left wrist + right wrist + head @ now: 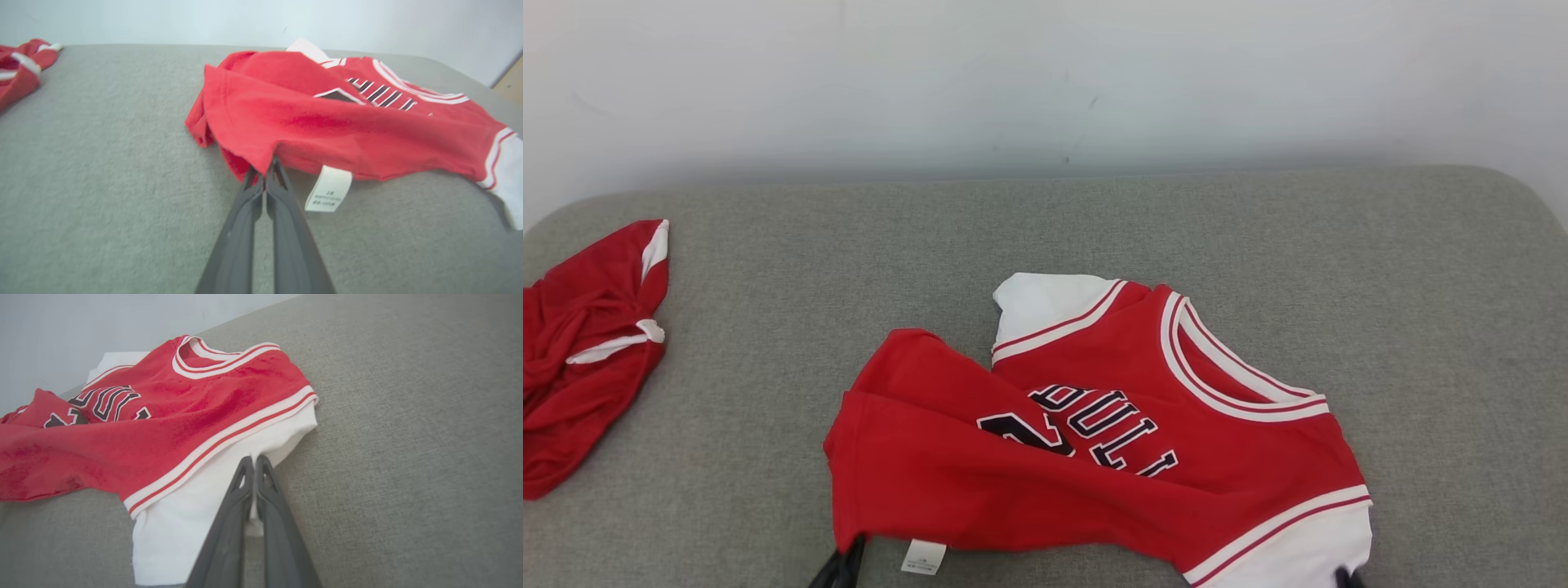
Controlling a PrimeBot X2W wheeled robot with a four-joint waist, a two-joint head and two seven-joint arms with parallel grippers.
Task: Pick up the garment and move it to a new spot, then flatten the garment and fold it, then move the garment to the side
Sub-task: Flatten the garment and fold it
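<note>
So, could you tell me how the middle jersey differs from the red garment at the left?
The jersey lies partly spread, lettering and neckline showing; the side garment is bunched, no lettering visible. The left gripper pinches the jersey's red hem and the right gripper its white sleeve; the side garment lies untouched. Both are red with white trim, on the grey surface.

A plain indoor room is shown; its kind cannot be told further. A grey cloth-covered worktop [1258,269] with rounded corners is set against a bare white wall [1045,73]
</note>
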